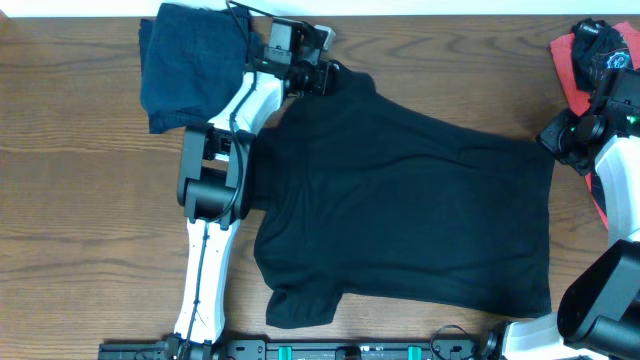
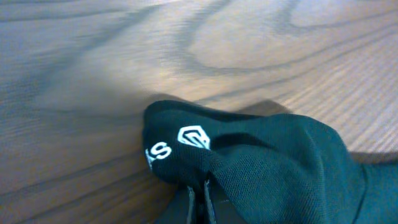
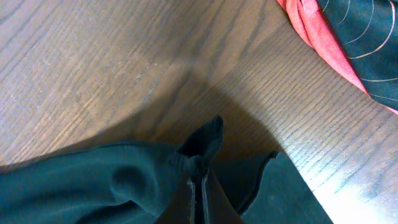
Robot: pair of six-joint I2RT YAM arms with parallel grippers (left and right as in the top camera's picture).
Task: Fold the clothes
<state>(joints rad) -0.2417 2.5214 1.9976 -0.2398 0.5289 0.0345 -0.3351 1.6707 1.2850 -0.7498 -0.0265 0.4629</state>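
Note:
A black T-shirt [image 1: 400,210] lies spread flat across the middle of the wooden table. My left gripper [image 1: 328,78] is at its far left corner and is shut on a bunched fold of the fabric [image 2: 261,155]. A small white logo [image 2: 193,137] and lettering show on that fold just ahead of the closed fingertips [image 2: 203,190]. My right gripper [image 1: 552,133] is at the shirt's far right corner. Its jaws are pressed together on a pinched edge of the black cloth [image 3: 199,158], which rises slightly off the wood.
A folded dark navy shirt [image 1: 190,60] sits at the back left beside my left arm [image 1: 215,170]. A coral-red and black garment [image 1: 590,55] lies bunched at the back right, close to the right gripper [image 3: 348,37]. Bare wood [image 1: 70,220] lies to the left.

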